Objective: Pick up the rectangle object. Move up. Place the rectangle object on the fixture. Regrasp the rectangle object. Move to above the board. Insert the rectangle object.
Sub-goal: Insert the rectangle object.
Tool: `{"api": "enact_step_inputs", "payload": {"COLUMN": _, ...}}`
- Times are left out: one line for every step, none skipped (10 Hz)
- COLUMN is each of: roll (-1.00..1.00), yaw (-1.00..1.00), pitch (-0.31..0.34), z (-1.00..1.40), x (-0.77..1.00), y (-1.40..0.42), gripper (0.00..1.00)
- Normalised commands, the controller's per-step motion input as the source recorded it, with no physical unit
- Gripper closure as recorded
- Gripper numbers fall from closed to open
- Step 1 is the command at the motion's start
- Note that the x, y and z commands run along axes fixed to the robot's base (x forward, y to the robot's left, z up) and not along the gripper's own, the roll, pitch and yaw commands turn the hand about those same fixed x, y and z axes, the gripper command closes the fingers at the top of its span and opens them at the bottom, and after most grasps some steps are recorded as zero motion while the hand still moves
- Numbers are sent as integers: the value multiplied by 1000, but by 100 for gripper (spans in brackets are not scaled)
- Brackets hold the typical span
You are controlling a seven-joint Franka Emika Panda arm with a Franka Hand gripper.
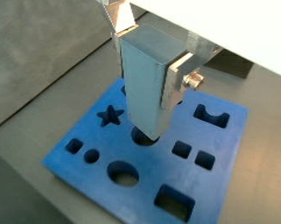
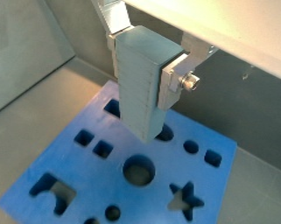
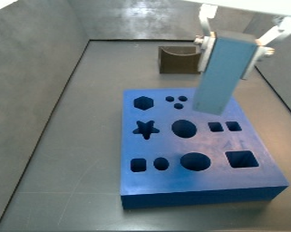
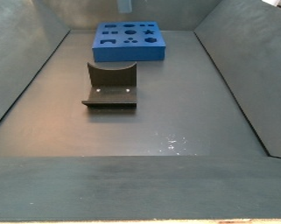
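Gripper (image 3: pixel 236 41) high in a side view, pointing down, jaws clamped, silver fingers (image 1: pixel 184 79) vertical

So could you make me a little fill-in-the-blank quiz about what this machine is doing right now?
1. The pincer holds a pale blue-grey ____.
2. The rectangle object hangs upright above the bright ____ board.
3. The board's pointed cut-out is shaped like a ____.
4. The fixture on the floor holds ____.

Missing words: bar; blue; star; nothing
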Motion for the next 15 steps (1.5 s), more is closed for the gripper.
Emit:
{"api": "enact_step_inputs", "payload": {"roll": 200, "yaw": 0, "pitch": -226, "z": -37, "x": 1000, "y": -397, "gripper": 100}}
{"api": "enact_step_inputs", "payload": {"roll": 209, "yaw": 0, "pitch": -229, "z": -34, "x": 1000, "y": -394, "gripper": 100}}
{"api": "enact_step_inputs", "payload": {"roll": 191, "yaw": 0, "pitch": 89, "z": 86, "x": 203, "y": -257, "gripper": 100}}
{"api": "enact_step_inputs", "payload": {"roll": 0, "yaw": 0, "pitch": 0, "z": 0, "x": -23, "y": 0, "gripper": 100}}
{"api": "enact_step_inputs", "payload": {"roll": 126, "yaw": 0, "pitch": -3, "z": -143, "x": 120, "y": -217, "gripper": 100}}
{"api": "enact_step_inputs", "payload": {"roll": 129, "yaw": 0, "pitch": -149, "z": -74, "x": 1000, "y": -374, "gripper": 100}}
{"api": "enact_step_inputs", "payload": {"roll": 154, "yaw": 0, "pitch": -260, "z": 0, "x": 1000, "y": -411, "gripper": 100}}
{"api": "enact_step_inputs", "payload": {"roll": 117, "yaw": 0, "pitch": -371, "z": 0, "x": 1000, "y": -429, "gripper": 100}}
{"api": "enact_step_inputs", "payload": {"roll": 103, "yaw": 0, "pitch": -434, "z": 0, "x": 1000, "y": -437, "gripper": 100}}
{"api": "enact_step_inputs", "payload": {"roll": 117, "yaw": 0, "pitch": -517, "z": 0, "x": 977, "y": -440, "gripper": 100}}
{"api": "enact_step_inputs", "payload": {"roll": 126, "yaw": 0, "pitch": -529, "z": 0, "x": 969, "y": -443, "gripper": 100}}
{"api": "enact_step_inputs", "payload": {"roll": 91, "yaw": 0, "pitch": -537, "z": 0, "x": 963, "y": -423, "gripper": 100}}
{"api": "enact_step_inputs", "payload": {"roll": 29, "yaw": 263, "pitch": -366, "z": 0, "x": 757, "y": -237, "gripper": 100}}
{"api": "enact_step_inputs", "payload": {"roll": 51, "yaw": 237, "pitch": 0, "z": 100, "x": 0, "y": -63, "gripper": 100}}
{"api": "enact_step_inputs", "payload": {"roll": 0, "yaw": 126, "pitch": 40, "z": 97, "x": 0, "y": 6, "gripper": 100}}
